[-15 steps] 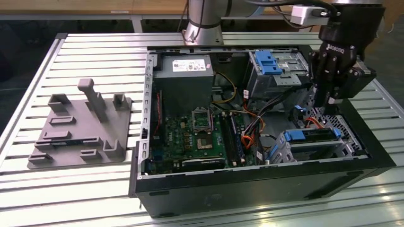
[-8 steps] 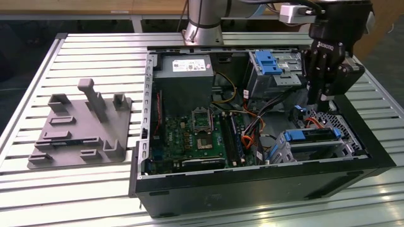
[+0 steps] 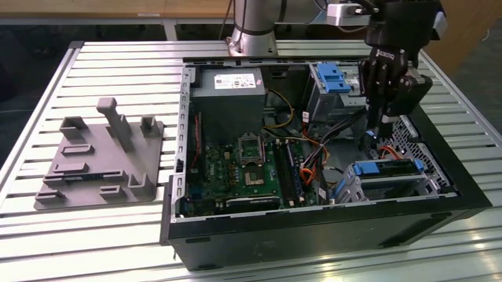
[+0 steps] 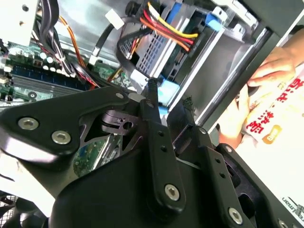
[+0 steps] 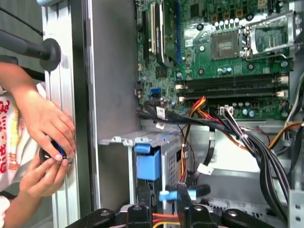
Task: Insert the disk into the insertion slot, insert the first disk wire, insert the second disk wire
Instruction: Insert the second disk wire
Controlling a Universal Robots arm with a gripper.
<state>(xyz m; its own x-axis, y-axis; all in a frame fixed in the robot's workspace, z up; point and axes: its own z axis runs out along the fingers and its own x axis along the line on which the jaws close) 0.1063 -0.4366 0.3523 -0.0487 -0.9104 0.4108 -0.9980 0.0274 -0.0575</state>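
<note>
The disk (image 3: 390,168), edged by its blue carrier (image 5: 148,164), lies inside the insertion slot (image 3: 396,187), a low silver perforated bay at the open computer case's corner on the exterior view's right. My gripper (image 3: 375,134) hangs inside the case just behind that bay. In both wrist views its black fingers (image 5: 142,195) sit on either side of a small blue wire plug (image 5: 169,194) (image 4: 166,89), close to the bay's rear. Red and orange wires run under the gripper (image 5: 164,195) (image 4: 169,92). Yellow, red and black wires (image 4: 166,26) end in a black plug at the bay.
A taller grey cage with a blue latch (image 3: 333,79) stands behind the gripper. The motherboard (image 3: 243,170), power supply (image 3: 227,82) and loose cable bundles (image 5: 247,137) crowd the case. A grey fixture plate (image 3: 98,164) lies on the slatted table. A person's hands (image 5: 45,142) hold something small outside the case wall.
</note>
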